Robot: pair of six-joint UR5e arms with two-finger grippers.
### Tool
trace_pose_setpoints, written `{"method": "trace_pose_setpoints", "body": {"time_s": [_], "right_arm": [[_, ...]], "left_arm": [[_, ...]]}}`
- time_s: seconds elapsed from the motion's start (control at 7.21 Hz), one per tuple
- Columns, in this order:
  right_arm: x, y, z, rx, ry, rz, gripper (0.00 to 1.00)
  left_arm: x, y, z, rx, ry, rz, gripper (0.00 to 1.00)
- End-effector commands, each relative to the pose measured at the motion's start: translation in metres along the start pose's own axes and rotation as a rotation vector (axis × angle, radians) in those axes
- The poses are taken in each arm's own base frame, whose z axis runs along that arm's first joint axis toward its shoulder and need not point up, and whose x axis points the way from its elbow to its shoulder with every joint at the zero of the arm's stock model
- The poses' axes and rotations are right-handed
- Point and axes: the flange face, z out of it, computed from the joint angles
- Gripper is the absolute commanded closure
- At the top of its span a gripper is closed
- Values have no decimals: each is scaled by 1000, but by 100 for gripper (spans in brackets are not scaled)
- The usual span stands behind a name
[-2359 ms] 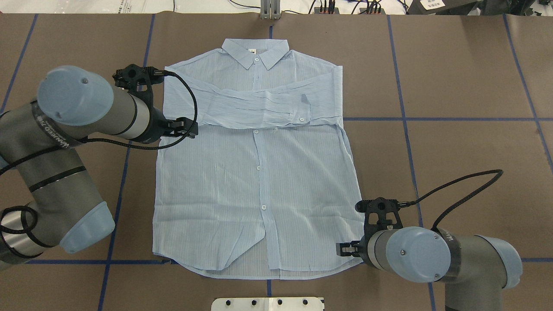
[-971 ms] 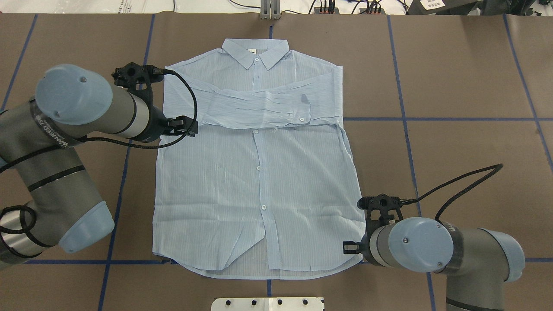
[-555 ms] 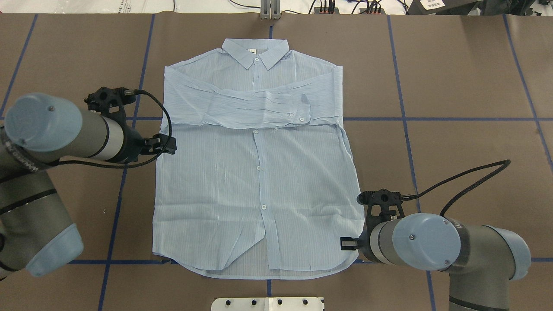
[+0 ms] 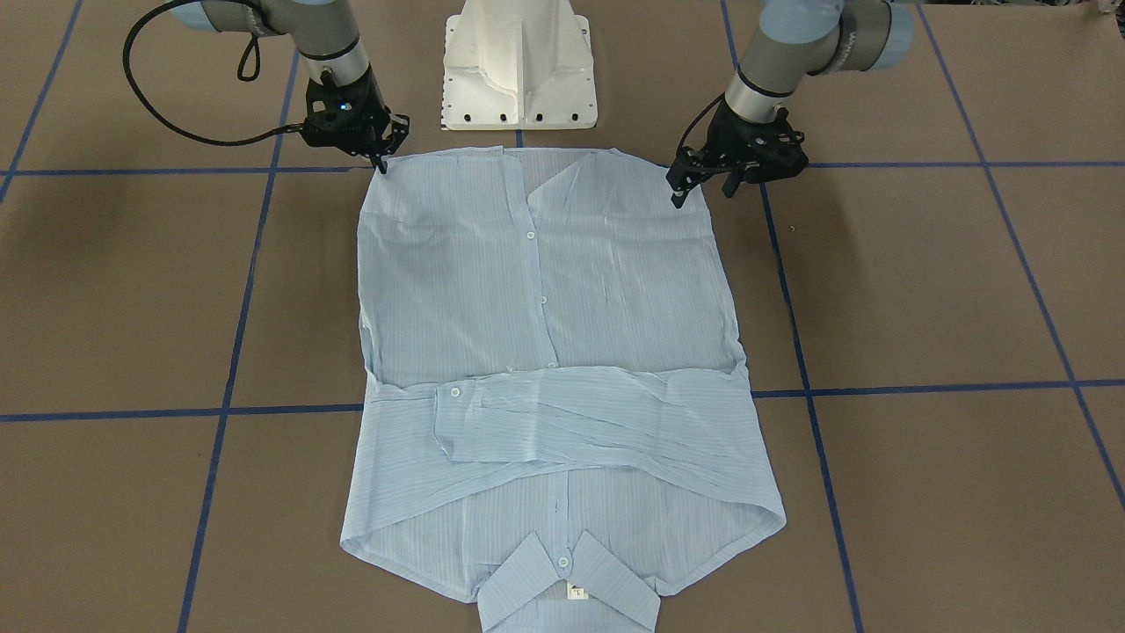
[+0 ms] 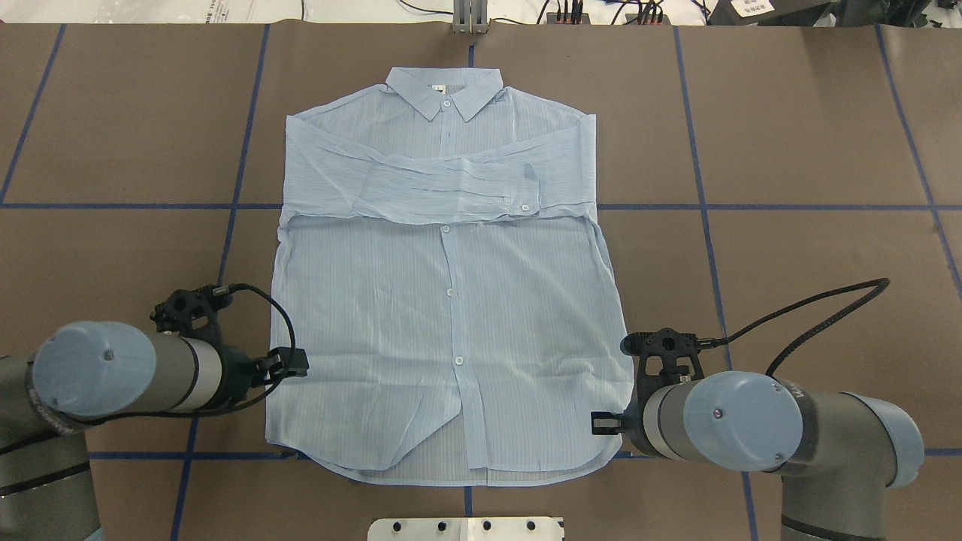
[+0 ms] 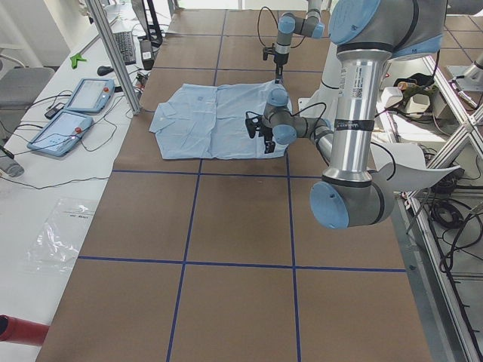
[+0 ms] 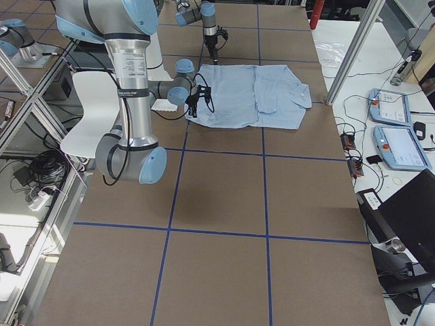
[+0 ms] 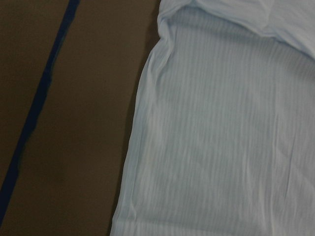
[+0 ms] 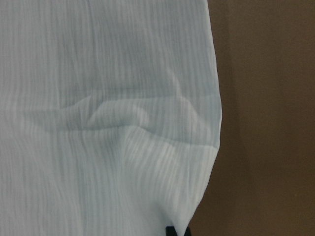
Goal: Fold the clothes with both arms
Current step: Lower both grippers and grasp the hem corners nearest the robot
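My left fingers (image 4: pixel 678 195) hang spread, empty, over the side edge of the thin light-blue striped shirt (image 5: pixel 451 315) lying flat between both; right fingers (image 4: pixel 383 161) look parted at its hem corner, contact unclear.

Pale blue on the shirt (image 5: pixel 451 323), fine stripes, white buttons (image 5: pixel 455 361); table (image 5: pixel 812 135) brown, gridded with blue tape lines (image 5: pixel 751 207); left arm (image 5: pixel 176 372) and right arm (image 5: pixel 819 430) grey, light-blue caps (image 5: pixel 90 368).

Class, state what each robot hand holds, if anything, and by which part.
Left hand holds nothing. Right hand sits at a hem corner of the shirt; grip cannot be told.
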Motion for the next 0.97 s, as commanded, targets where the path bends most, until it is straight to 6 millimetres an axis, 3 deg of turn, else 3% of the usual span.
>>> {"method": "trace_pose_setpoints", "body": {"time_s": [0.0,0.14,0.83], "right_arm": [[0,-1,0,1,0,1,100],[0,-1,0,1,0,1,100],[1,-1,3,2,6,1,100]], "left_arm": [[1,41,-7,-43,-45,-19,18],[4,43,-14,-43,-54,-19,25],[-5,41,12,-37,-103,-11,25]]}}
